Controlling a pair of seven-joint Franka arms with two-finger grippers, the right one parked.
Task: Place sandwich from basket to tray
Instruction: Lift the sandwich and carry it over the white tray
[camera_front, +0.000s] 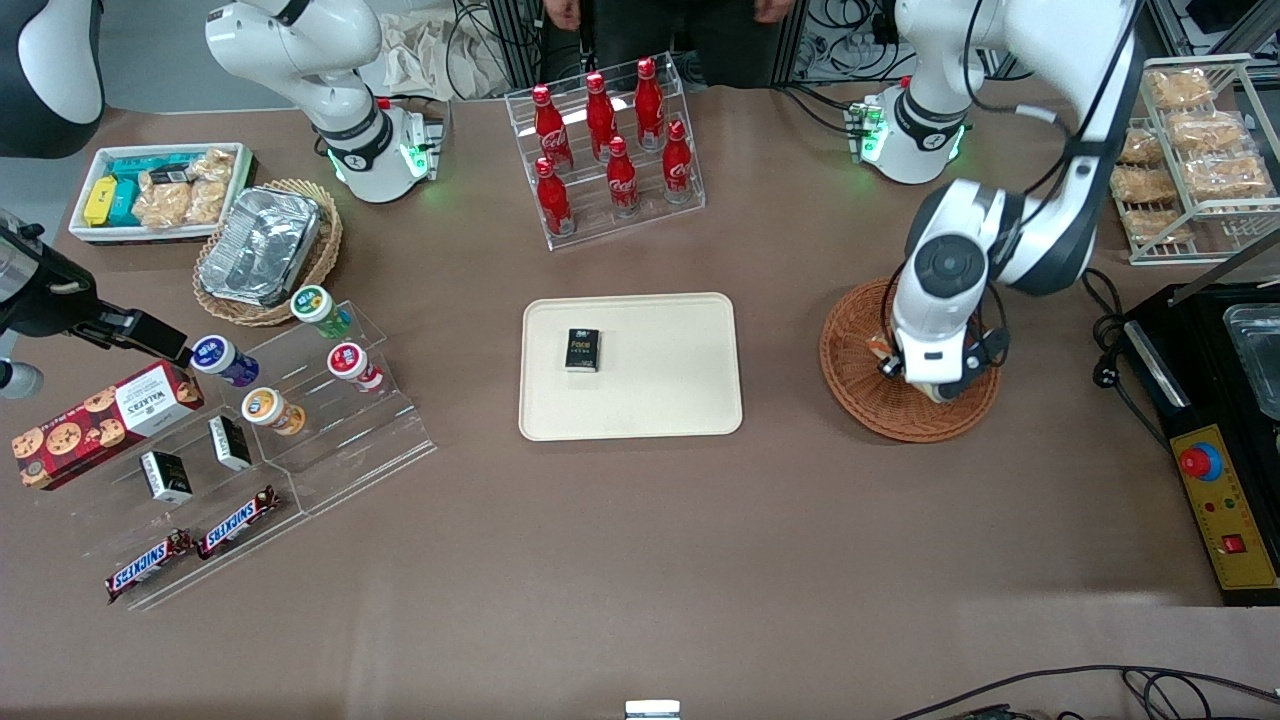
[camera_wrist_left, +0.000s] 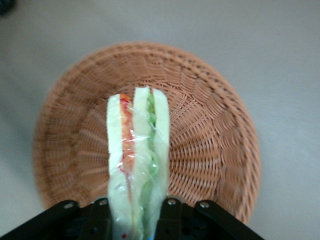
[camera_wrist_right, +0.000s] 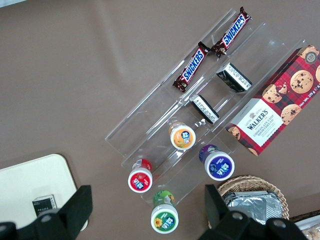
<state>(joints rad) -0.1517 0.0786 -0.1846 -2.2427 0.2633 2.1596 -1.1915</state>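
The sandwich (camera_wrist_left: 137, 150) is a plastic-wrapped wedge of white bread with orange-red and green filling. My left gripper (camera_wrist_left: 135, 220) is shut on it, with a black finger (camera_wrist_left: 172, 217) pressed against each bread face. It is held over the middle of the round reddish-brown wicker basket (camera_wrist_left: 210, 125); I cannot tell whether it still touches the weave. In the front view the gripper (camera_front: 930, 385) hangs over the basket (camera_front: 860, 400), and the arm hides most of the sandwich. The cream tray (camera_front: 660, 400) lies beside the basket, toward the parked arm's end of the table.
A small black box (camera_front: 582, 350) lies on the tray. A clear rack of red cola bottles (camera_front: 610, 150) stands farther from the front camera than the tray. A black machine (camera_front: 1220, 420) and a wire rack of snack bags (camera_front: 1190, 150) flank the basket.
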